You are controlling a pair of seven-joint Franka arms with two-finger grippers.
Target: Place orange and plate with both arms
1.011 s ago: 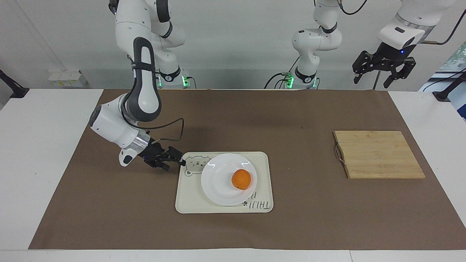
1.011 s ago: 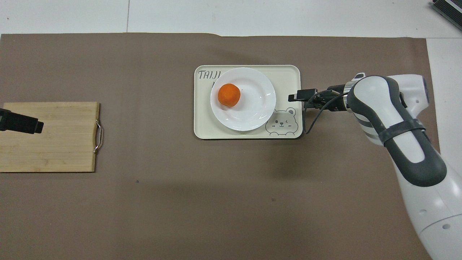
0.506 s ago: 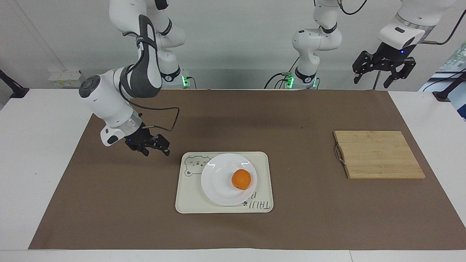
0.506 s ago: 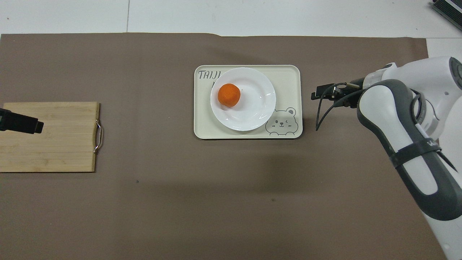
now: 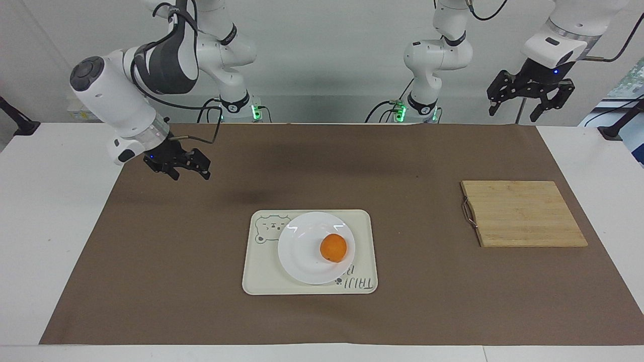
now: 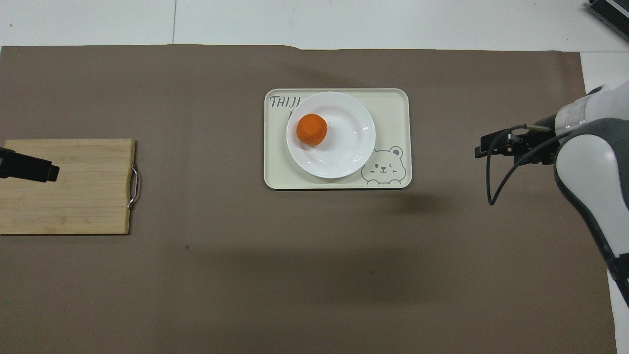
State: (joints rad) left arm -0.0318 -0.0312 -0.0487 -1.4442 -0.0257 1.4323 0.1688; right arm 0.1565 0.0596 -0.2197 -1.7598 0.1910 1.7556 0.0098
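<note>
The orange [image 5: 333,248] sits on the plate [image 5: 302,251], and the plate rests on the cream tray [image 5: 261,274], so placement looks done; the step in hand is pulling clear. The right hand [image 5: 187,168] hangs released and empty above the brown mat, well apart from the tray toward its own end of the tabletop. It should lift away without sweeping low over the tray. The left hand [image 5: 528,103] waits, released and empty, high above the wooden board's [image 5: 523,213] end. The tray reads "TAIJI" [image 6: 284,102] beside a bear drawing [image 6: 383,168].

One orange [image 5: 333,248], one plate [image 5: 307,251], one tray [image 5: 261,274], one cutting board [image 5: 523,213], two arms
</note>
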